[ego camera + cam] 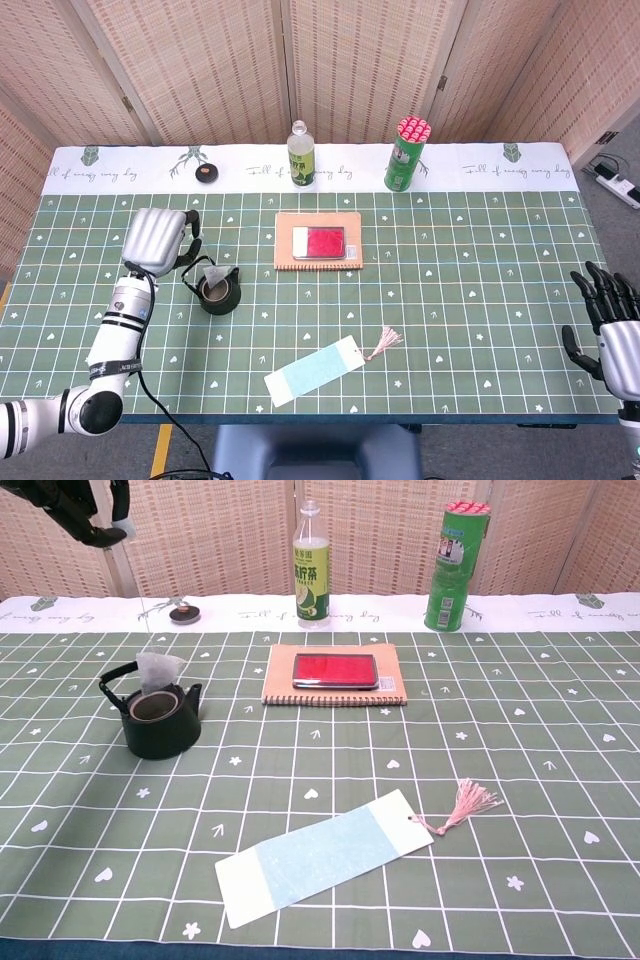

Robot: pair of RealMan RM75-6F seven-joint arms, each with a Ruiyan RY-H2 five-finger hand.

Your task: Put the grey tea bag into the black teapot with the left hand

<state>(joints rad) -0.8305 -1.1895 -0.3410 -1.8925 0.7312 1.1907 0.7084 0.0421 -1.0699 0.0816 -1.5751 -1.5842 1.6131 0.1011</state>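
Surface: green checked tablecloth point(560, 780).
Left hand point(158, 240): raised beside black teapot point(158, 720), pinching the string tag.
Grey tea bag point(157, 667): dangling just above teapot's mouth.
Right hand point(612, 330): fingers spread, well apart from teapot.

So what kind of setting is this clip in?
Probably a staged indoor test setup, not a real kitchen: a table under a green printed cloth, woven folding screens closing it off behind, and a power strip on the floor.
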